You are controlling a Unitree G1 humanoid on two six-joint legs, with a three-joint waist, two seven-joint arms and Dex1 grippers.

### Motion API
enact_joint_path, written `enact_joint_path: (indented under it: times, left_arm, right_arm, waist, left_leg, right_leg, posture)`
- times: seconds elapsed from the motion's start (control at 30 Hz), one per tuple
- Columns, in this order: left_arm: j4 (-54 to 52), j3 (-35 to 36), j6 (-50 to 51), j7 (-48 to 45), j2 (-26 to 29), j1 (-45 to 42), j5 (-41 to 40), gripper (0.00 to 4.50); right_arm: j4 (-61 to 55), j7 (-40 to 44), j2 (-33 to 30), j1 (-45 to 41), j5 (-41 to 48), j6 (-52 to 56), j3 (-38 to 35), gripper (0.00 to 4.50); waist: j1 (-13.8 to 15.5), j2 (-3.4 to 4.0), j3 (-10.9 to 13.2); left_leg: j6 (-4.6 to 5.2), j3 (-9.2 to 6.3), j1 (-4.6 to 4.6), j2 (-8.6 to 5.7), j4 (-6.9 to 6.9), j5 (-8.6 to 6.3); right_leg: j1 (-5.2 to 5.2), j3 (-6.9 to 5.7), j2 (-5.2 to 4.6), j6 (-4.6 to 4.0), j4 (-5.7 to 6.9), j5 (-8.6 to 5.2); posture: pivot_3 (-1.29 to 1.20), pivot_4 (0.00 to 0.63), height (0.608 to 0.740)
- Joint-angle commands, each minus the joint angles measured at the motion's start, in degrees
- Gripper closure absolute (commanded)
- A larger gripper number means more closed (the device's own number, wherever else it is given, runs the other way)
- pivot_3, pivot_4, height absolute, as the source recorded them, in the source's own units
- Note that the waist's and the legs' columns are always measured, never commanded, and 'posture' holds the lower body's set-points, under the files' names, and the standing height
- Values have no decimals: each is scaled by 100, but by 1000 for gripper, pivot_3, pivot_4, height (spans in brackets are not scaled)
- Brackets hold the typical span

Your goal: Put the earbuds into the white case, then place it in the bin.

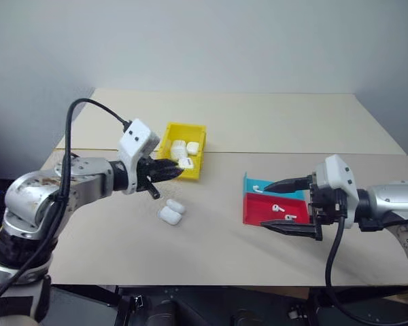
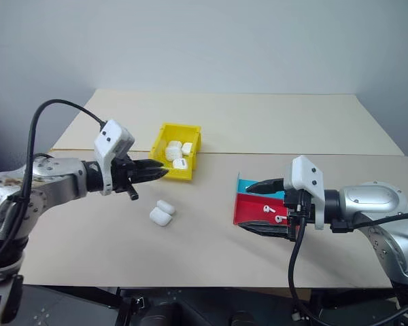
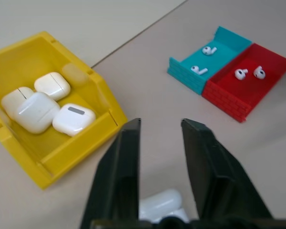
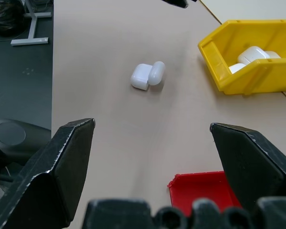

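The yellow bin [image 1: 190,146] stands on the table left of centre and holds several white cases [image 3: 38,109]. My left gripper [image 1: 179,170] hovers at the bin's near wall, open, with nothing between its fingers [image 3: 126,157]. One more white case lies open on the table just below it. Earbuds [image 3: 241,73] lie in the red tray [image 1: 255,212], and others [image 3: 199,69] lie in the cyan tray [image 1: 251,183]. My right gripper [image 1: 265,206] stands wide open at the red tray, pointing left, and holds nothing.
The red and cyan trays sit side by side right of centre. A seam runs across the tabletop under the bin. In the right wrist view the table's edge and the dark floor [image 4: 19,57] show to the left of the loose case.
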Motion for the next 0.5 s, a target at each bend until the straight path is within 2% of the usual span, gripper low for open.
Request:
enact_joint_path:
  times: [0.03,0.2,0.23,0.3,0.5]
  left_arm:
    - [-427,187,47,-253,67,52,-164,1894]
    - [-579,263,312,-226,80,65,-263,185]
    - [-595,295,362,-189,68,68,-283,43]
    - [-628,349,421,-114,38,78,-288,43]
    - [-775,399,1412,915,-327,-405,-203,43]
  right_arm:
    - [-59,58,-41,-85,70,-135,-62,0]
    - [-37,102,-24,-58,58,-157,-55,0]
    - [-41,99,-21,-60,58,-152,-52,0]
    - [-46,91,-19,-66,60,-141,-48,0]
    - [-48,55,-16,-105,92,-85,-37,0]
  waist:
    - [10,0,0]
    - [18,0,0]
    - [18,0,0]
    - [17,0,0]
    - [24,-2,1]
  left_leg:
    - [0,0,0,0,0,0]
    - [0,-1,0,1,0,0]
    - [0,-1,0,1,0,0]
    - [0,-2,0,1,0,0]
    - [1,-3,0,1,2,0]
  right_leg:
    - [0,0,0,0,0,0]
    - [0,-1,1,0,0,0]
    - [0,-1,1,0,0,0]
    - [0,-1,1,0,1,0]
    - [1,-1,1,0,2,0]
  posture:
    - [0,150,740]
    - [0,150,740]
    - [0,150,740]
    - [0,150,740]
    - [0,150,740]
